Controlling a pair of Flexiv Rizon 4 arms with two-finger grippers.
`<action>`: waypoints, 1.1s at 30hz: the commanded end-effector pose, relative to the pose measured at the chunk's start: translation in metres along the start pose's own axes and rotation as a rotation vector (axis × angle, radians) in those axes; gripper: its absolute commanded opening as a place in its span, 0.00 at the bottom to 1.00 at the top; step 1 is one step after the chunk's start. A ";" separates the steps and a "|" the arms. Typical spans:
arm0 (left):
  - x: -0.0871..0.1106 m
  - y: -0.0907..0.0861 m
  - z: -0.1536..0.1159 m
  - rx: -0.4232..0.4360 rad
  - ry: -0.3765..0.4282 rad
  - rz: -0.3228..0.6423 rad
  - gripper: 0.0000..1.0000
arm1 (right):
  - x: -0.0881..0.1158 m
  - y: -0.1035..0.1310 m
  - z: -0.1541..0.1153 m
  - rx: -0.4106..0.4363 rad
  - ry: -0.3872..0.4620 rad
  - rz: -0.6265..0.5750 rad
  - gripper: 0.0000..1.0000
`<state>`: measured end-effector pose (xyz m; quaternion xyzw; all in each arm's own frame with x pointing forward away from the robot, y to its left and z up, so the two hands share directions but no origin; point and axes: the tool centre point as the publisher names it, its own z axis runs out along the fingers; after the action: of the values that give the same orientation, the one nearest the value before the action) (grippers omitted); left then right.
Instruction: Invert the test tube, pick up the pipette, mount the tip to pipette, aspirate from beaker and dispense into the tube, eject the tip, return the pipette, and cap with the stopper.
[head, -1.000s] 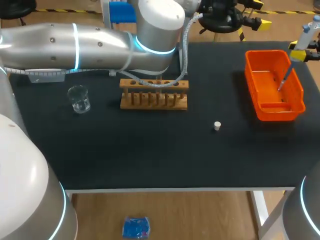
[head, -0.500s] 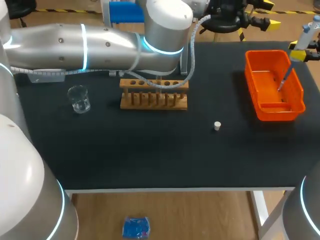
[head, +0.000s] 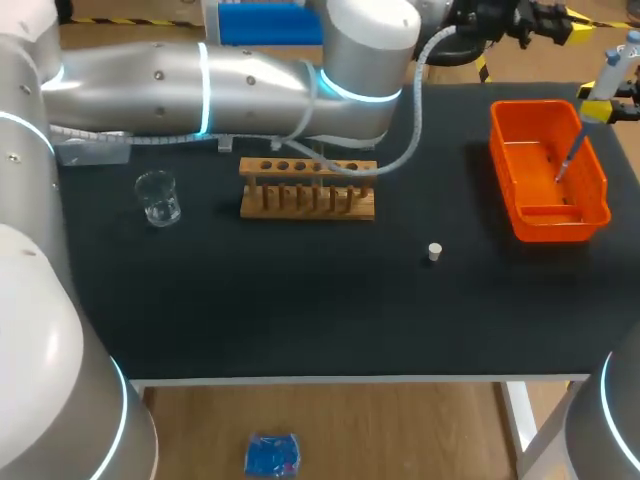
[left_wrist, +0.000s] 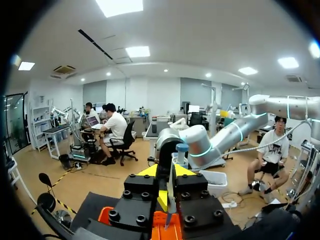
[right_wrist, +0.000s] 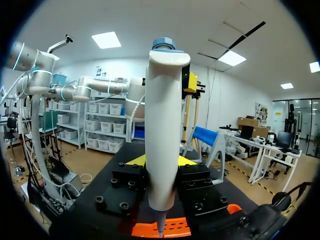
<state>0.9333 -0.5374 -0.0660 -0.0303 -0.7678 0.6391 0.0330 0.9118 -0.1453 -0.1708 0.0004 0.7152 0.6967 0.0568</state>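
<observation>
1. The left arm (head: 250, 75) is stretched from the left side across the far edge of the table (head: 300, 300). It passes above and behind the wooden rack (head: 308, 190).
2. The left gripper (head: 520, 15) is held high at the far right corner, a little behind the orange bin (head: 500, 150). In the left wrist view this gripper (left_wrist: 169, 197) is pointed level over the bin's edge (left_wrist: 106, 215), and whether it is open or closed cannot be told.
3. The right gripper (head: 606, 104) is placed above the far right end of the bin. Its jaws are clamped on the white body of the pipette (head: 612, 70) from two sides, as is seen in the right wrist view (right_wrist: 161, 175).
4. The pipette (right_wrist: 162, 125) is held upright, with its blue cap on top. Its thin tip (head: 570, 155) is slanted down into the bin and ends over the orange floor (right_wrist: 172, 227).
5. From the left wrist the pipette (left_wrist: 181, 150) is seen ahead of the gripper, well apart from it.
6. The table is covered with a black mat. The rack is standing near the far middle, with a row of holes on its top.
7. A clear glass beaker (head: 158, 197) is standing upright just left of the rack, apart from it.
8. A small white stopper (head: 434, 252) is lying alone on the mat, between the rack and the bin and nearer to the front.
</observation>
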 end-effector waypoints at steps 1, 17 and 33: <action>-0.007 0.001 0.009 0.002 0.008 0.001 0.00 | -0.001 0.000 -0.001 0.001 0.003 -0.001 0.00; -0.005 -0.001 0.013 -0.005 0.010 0.002 0.00 | -0.001 0.000 -0.001 0.001 0.003 -0.001 0.00; 0.015 -0.001 0.033 0.009 0.032 0.008 0.00 | -0.001 0.000 -0.001 0.001 0.003 -0.001 0.00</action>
<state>0.9174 -0.5687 -0.0705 -0.0449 -0.7659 0.6399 0.0449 0.9118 -0.1453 -0.1709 0.0004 0.7152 0.6966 0.0568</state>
